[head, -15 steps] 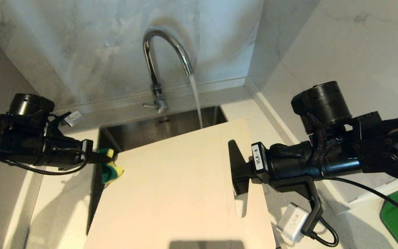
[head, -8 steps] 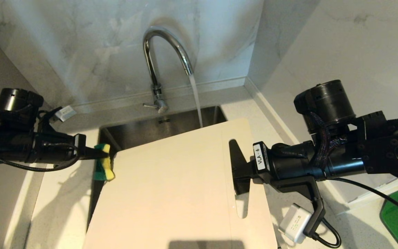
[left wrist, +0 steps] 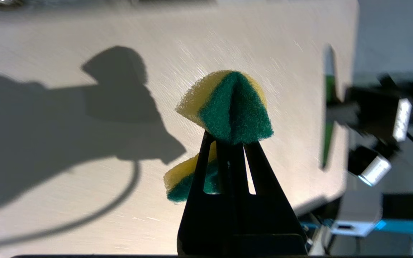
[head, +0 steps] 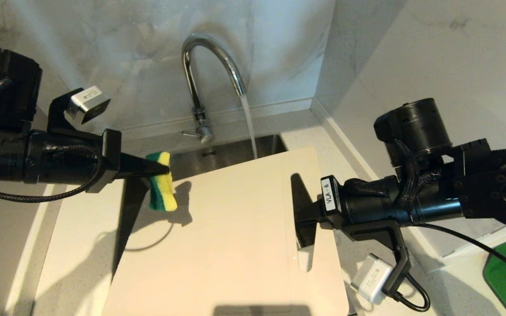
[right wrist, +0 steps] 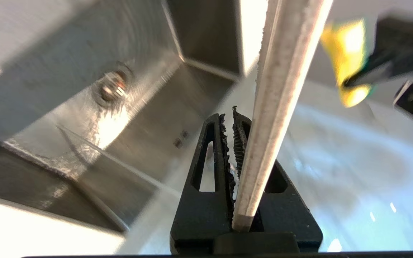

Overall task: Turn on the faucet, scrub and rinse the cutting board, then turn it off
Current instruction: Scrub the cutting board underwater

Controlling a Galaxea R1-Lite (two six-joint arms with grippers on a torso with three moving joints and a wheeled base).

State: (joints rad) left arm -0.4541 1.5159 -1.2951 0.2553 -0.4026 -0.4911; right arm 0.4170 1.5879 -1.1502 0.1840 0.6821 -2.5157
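Cream plastic: the cutting board (head: 231,237) slants over the steel sink (head: 235,153), its slotted end toward three o'clock.
Water: a stream runs from the faucet (head: 211,66) at twelve o'clock, dropping behind the board's far edge.
Right gripper (head: 299,219): jaws pinched on the board's edge beside the handle slot, holding it up.
Left gripper (head: 158,166): at ten o'clock, jaws squeezed tight on a folded yellow-green sponge (head: 161,186), which hangs just above the board's far corner.
Risk: scrubbing pressure far from the single grip could lever the board loose, likely dropping it into the sink; the thinly pinched sponge could also twist free.
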